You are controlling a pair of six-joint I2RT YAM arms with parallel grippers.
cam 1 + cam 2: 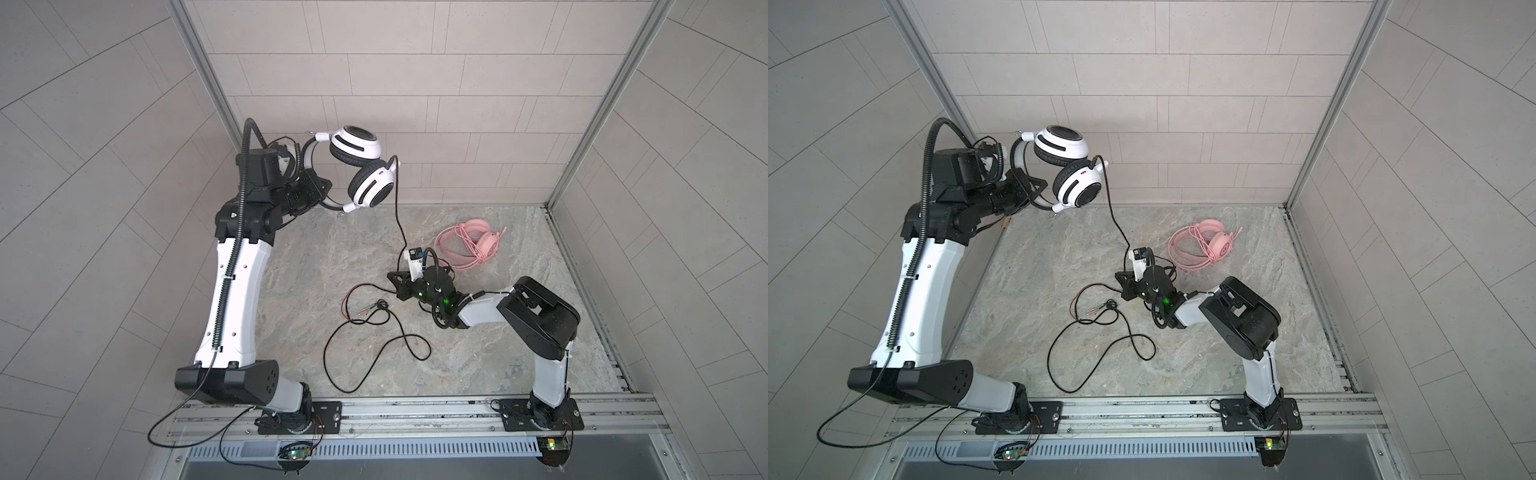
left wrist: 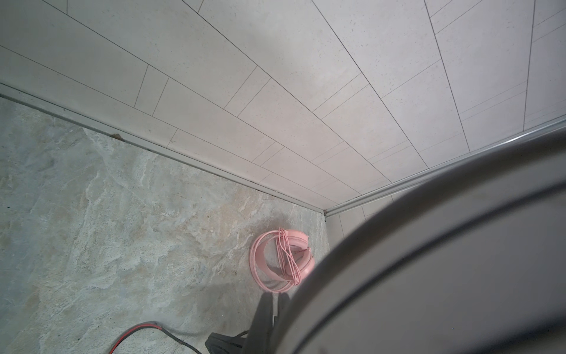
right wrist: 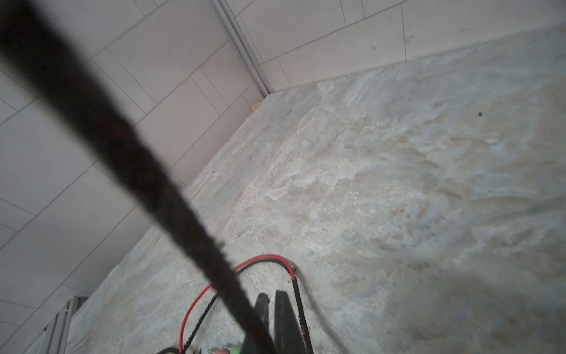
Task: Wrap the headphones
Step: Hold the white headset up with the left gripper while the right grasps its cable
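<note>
Since the white-and-black over-ear headset (image 1: 365,166), likely light and stiff, hangs by its headband (image 1: 305,158) in my clamped left pincer (image 1: 322,189), high off the marbled grey tabletop (image 1: 478,365), the limp thin black cable (image 1: 398,199) needs guiding: my right pincer (image 1: 394,277), below, is pinched shut on it. Just beyond that pincer lies the pink cable-wrapped headset (image 1: 469,245); the tiled back wall (image 1: 415,83) crowds my left, with open table beneath.

One white headset (image 1: 371,183), one pink headset (image 1: 485,242)
</note>
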